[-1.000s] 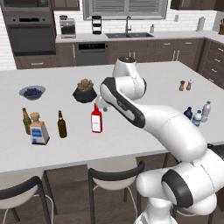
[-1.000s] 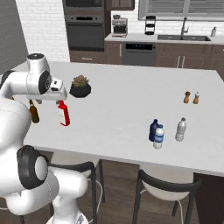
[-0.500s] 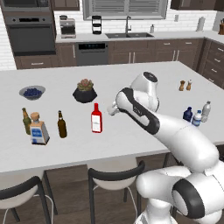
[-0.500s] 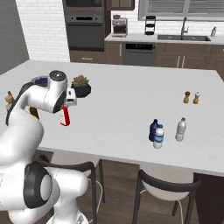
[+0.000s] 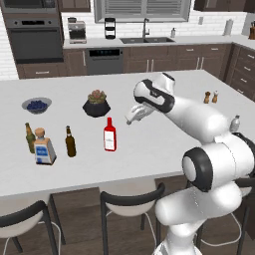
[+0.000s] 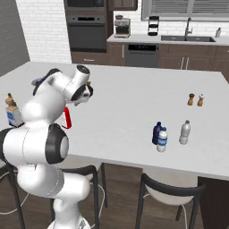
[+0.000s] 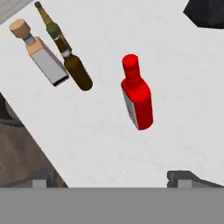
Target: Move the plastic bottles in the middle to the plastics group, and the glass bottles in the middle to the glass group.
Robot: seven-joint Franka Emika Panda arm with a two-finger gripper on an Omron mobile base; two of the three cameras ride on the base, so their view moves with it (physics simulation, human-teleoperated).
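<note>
Arm drifted away; open gripper (image 5: 133, 115) now slightly farther from red bottle (image 5: 110, 135).

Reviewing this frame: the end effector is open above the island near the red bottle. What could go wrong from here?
1. The red bottle is tall and narrow; a descent that is slightly off could tip it instead of gripping it.
2. The brown beer bottle stands close beside the squat clear bottle and olive-green bottle; setting the red one down there could knock a neighbour over.
3. The end effector hovers near the dark plant pot, which the arm could brush.
</note>
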